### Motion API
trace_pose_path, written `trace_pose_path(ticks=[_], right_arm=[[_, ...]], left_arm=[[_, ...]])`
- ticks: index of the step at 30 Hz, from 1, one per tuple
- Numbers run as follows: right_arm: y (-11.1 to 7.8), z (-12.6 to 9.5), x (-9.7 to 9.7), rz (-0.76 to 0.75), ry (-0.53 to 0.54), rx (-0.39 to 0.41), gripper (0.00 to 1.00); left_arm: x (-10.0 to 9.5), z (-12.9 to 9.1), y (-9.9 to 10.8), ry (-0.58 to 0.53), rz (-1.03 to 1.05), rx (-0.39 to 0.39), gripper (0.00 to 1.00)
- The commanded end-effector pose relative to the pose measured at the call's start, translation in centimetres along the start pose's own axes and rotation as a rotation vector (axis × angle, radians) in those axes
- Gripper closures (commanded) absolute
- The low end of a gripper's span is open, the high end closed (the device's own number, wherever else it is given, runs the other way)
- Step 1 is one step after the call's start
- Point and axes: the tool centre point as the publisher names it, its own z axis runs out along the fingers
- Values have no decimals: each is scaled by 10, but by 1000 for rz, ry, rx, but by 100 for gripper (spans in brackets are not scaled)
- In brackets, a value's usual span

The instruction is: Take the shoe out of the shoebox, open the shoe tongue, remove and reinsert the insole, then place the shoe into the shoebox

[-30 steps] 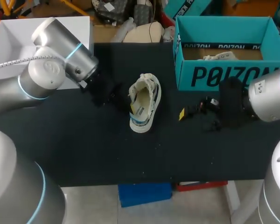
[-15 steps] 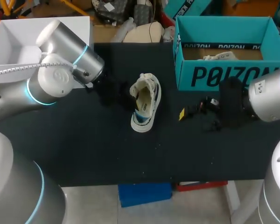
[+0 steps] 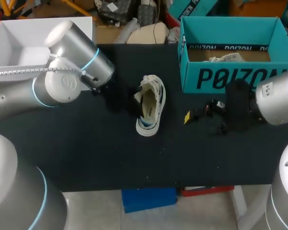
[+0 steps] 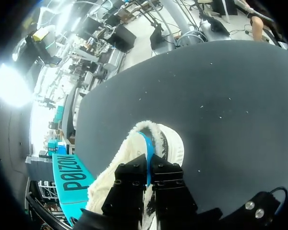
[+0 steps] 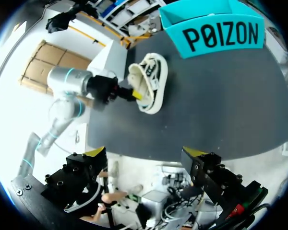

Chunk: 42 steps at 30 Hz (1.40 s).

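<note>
Shoe [image 3: 149,108] lies left of the shoebox [image 3: 230,79], left gripper [image 4: 148,168] clenched on its insole, right gripper [image 5: 145,152] released. Letting go of the insole looks next, then pressing it down.

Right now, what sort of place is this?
Likely a robot test lab: on a black table, the left gripper pinches the insole of a white shoe near a teal shoebox; the right gripper hangs open.

shoe [image 3: 150,101]: cream, blue and dark trim
shoebox [image 3: 216,79]: teal, black lettering
worktop [image 3: 101,148]: black
right fingers [image 5: 96,152]: yellow tips
</note>
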Motion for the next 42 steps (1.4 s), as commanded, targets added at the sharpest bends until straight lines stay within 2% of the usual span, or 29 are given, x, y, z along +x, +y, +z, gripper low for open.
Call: trace_pose_path(ticks=[1,9,14,19,20,25,26,27,31,35,37,38,40,41,42], right_arm=[[0,0,1,1,-2,1,0],[0,0,1,1,-2,1,0],[0,0,1,1,-2,1,0],[0,0,1,1,-2,1,0],[0,0,1,1,-2,1,0],[0,0,1,1,-2,1,0],[0,0,1,1,-2,1,0],[0,0,1,1,-2,1,0],[0,0,1,1,-2,1,0],[0,0,1,1,-2,1,0],[0,0,1,1,-2,1,0],[0,0,1,1,-2,1,0],[0,0,1,1,-2,1,0],[0,0,1,1,-2,1,0],[0,0,1,1,-2,1,0]], left_arm=[[-6,3,2,94,17,-12,100],[-3,-1,4,155,33,-20,100],[-2,16,-1,184,43,7,100],[8,24,-3,250,30,42,100],[10,25,-3,256,24,48,95],[10,17,-2,245,17,44,55],[8,13,-2,230,15,38,36],[5,10,-2,220,17,34,10],[-6,-11,-7,168,11,39,4],[-17,-28,-8,129,17,29,11],[-21,-32,-6,89,10,23,24],[-23,-33,-5,82,11,11,44],[-25,-34,-5,93,32,-21,72],[-26,-34,-5,114,53,-39,91],[-25,-33,-4,143,69,-54,100]])
